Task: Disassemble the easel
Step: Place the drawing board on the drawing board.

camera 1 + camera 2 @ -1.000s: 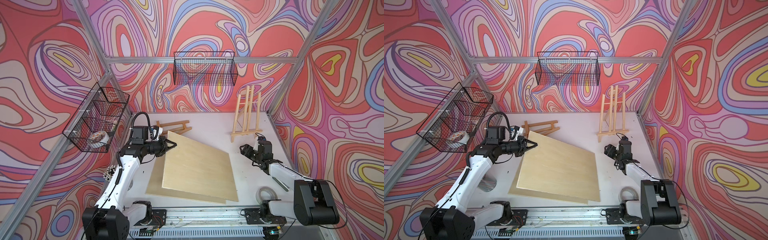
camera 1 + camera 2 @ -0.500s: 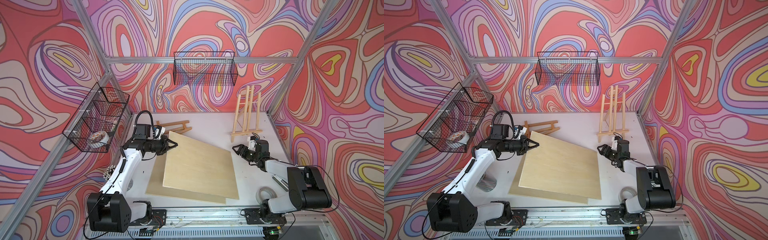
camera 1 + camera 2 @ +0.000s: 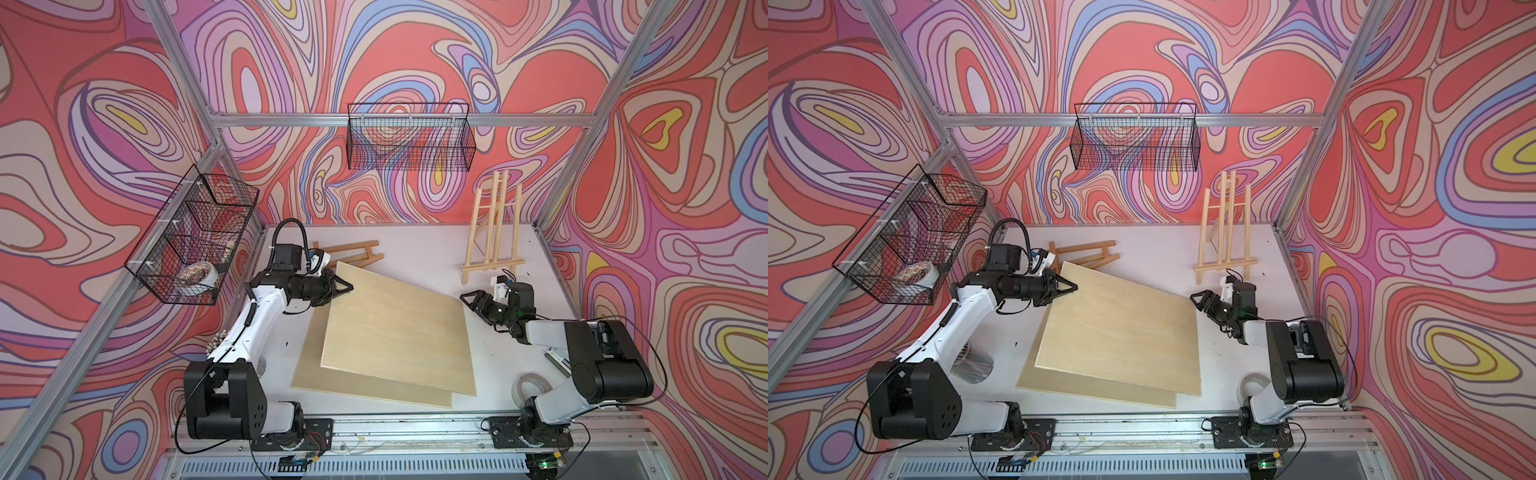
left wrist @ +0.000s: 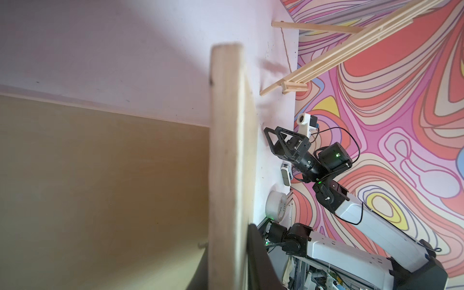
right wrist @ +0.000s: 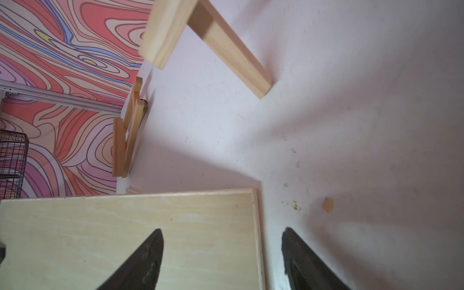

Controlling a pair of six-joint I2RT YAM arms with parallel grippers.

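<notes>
Near R: tape roll [image 3: 525, 384] on tabletop [image 3: 415, 245], partly behind R arm [image 3: 544, 332]. Mid-tabletop: 2 boards, one above the other. Lower board [image 3: 316, 374] lies flat. Upper board [image 3: 395, 328] is skewed and tilted above it, far-L corner raised, overhanging to R and far.

R jaws are wide, at upper board's R corner. In wrist view one finger [image 5: 148, 258] is over the board, the other over bare tabletop; nothing held.

L arm [image 3: 257, 316] reaches upper board's far-L corner. L jaws are narrow, either side of its edge. Wrist view is blurred, so can't tell if gripping or loose.

Just beyond that corner, dark easel [image 3: 353, 253] lies flat, far L. Pale easel [image 3: 494, 232] stands upright far R, beyond R jaws, untouched.

Wire baskets: L wall [image 3: 191, 241], far wall [image 3: 409, 141].
</notes>
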